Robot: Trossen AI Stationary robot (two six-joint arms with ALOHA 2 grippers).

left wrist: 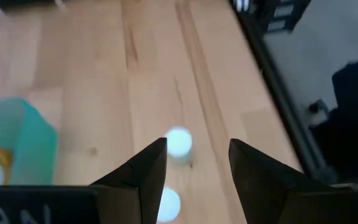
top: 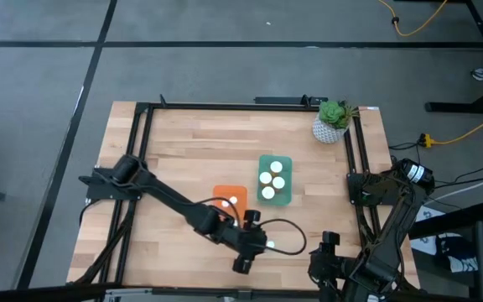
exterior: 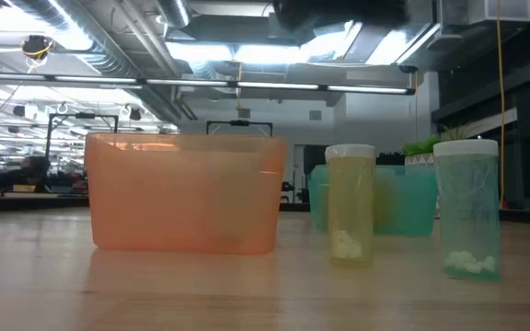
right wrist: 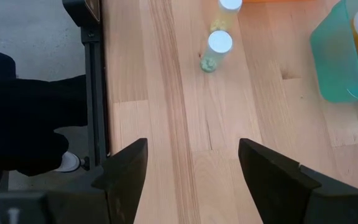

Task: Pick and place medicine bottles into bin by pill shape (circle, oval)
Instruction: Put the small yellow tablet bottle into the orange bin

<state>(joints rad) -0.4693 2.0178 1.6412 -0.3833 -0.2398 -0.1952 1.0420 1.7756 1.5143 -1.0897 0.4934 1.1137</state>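
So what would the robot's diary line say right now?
left gripper: jaws open above two loose bottles | right gripper: open, waiting at table edge | teal bin: four bottles | orange bin: two

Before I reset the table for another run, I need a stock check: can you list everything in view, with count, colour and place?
Teal bin: one, teal, middle of the table, right of the orange bin.
Bottles in the teal bin: four white tops.
Orange bin: one, orange, left of the teal bin.
Bottles in the orange bin: two white tops.
Loose bottles: two, clear with white tops, standing on the table near the front edge.
Plant pot: one, white with a green plant, back right corner.
Table: one, light wood in a black frame.
Left gripper: open, above the loose bottles.
Right gripper: open, waiting at the front right edge.
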